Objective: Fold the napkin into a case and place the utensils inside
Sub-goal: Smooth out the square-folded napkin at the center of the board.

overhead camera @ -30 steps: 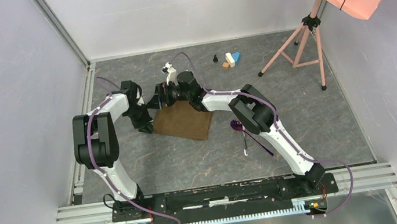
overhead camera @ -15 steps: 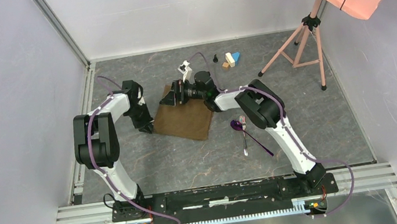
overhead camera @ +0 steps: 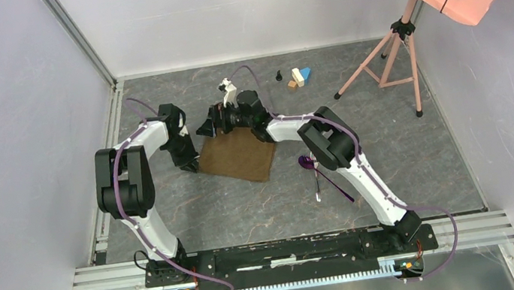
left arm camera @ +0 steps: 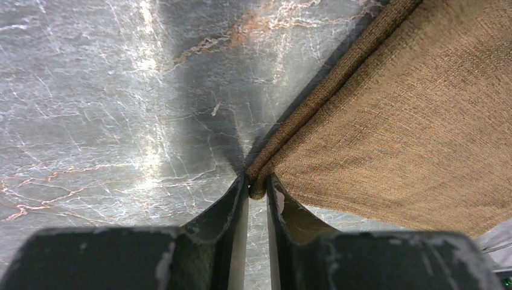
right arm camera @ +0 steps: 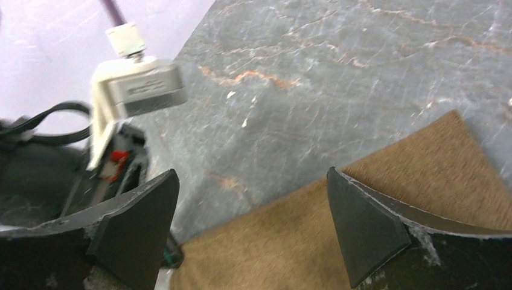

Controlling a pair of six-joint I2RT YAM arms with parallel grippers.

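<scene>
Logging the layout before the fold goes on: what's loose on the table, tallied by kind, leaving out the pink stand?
napkin: 1
spoon: 1
fork: 1
coloured blocks: 3
small black piece: 1
Total: 7

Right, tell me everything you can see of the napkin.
The napkin is a plain brown cloth with a coarse woven look. It lies as a flat four-sided patch on the grey marbled table, skewed to the table's edges. Its near left corner, where the left wrist view shows two layers at the edge, is pinched in the shut left hand. The open right hand hovers over its far edge; whether they touch cannot be told.
</scene>
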